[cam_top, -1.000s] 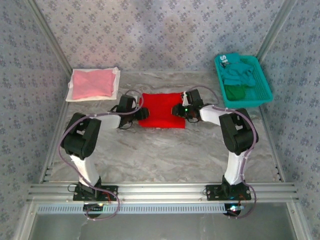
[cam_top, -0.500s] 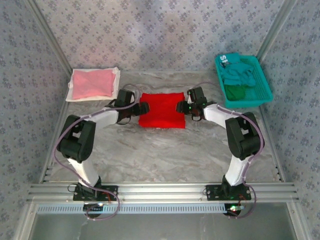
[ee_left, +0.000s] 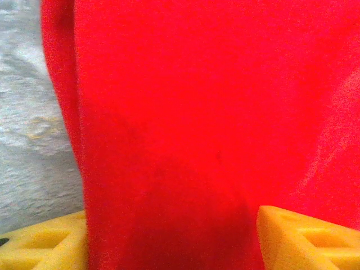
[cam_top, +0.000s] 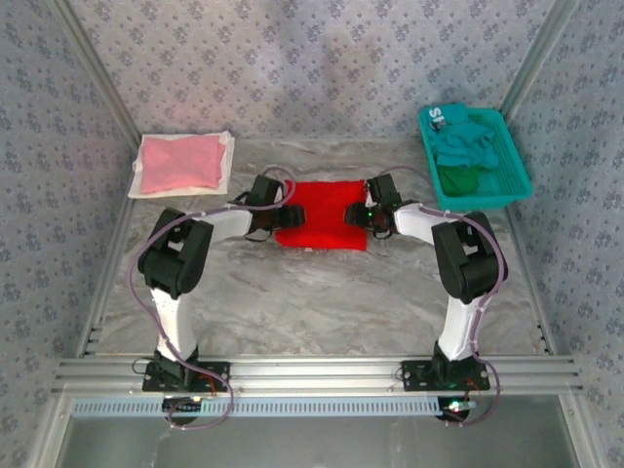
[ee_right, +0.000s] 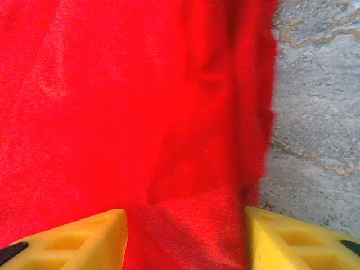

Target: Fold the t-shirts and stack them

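A bright red t-shirt, folded into a rectangle, lies flat at the middle of the table. My left gripper sits at its left edge and my right gripper at its right edge, both pointing inward. In the left wrist view the yellow fingers stand apart with red cloth filling the gap of the left gripper. The right gripper also has its fingertips spread over the red cloth. A folded pale pink t-shirt rests at the back left.
The pink shirt lies on a flat white sheet. A teal mesh basket at the back right holds teal shirts and a dark green one. Patterned walls enclose the marbled table.
The left arm's elbow has swung right and its gripper has pushed further onto the red shirt's left edge. The red shirt has shifted slightly right. The right arm has barely moved.
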`<action>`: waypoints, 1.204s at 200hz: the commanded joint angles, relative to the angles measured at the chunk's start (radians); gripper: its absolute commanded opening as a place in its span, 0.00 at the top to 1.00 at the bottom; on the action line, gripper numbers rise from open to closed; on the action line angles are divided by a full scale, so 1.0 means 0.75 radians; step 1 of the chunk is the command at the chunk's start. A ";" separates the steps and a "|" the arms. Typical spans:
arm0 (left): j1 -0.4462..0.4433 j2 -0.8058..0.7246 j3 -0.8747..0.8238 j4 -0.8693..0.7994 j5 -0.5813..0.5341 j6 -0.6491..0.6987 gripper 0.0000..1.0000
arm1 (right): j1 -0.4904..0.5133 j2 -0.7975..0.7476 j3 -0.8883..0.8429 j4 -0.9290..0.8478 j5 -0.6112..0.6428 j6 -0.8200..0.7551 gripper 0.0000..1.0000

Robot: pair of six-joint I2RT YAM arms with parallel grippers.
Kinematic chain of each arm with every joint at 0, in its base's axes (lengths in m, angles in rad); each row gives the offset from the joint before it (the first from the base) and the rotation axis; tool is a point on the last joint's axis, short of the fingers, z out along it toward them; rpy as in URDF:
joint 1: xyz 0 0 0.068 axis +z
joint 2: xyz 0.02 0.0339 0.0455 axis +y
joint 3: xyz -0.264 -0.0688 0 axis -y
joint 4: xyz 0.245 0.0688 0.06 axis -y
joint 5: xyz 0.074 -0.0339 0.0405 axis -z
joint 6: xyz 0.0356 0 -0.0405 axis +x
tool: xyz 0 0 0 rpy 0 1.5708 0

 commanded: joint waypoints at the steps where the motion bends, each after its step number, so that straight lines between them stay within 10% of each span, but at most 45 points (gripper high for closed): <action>1: -0.039 0.052 0.036 0.026 0.081 -0.019 0.37 | -0.012 0.043 0.022 0.033 -0.036 0.019 0.44; 139: 0.053 0.088 0.017 0.066 0.090 0.014 1.00 | -0.073 -0.173 -0.058 0.062 -0.093 0.021 0.45; 241: 0.156 0.131 0.643 -0.611 -0.368 0.445 1.00 | -0.042 -0.447 -0.192 0.113 -0.123 -0.165 0.30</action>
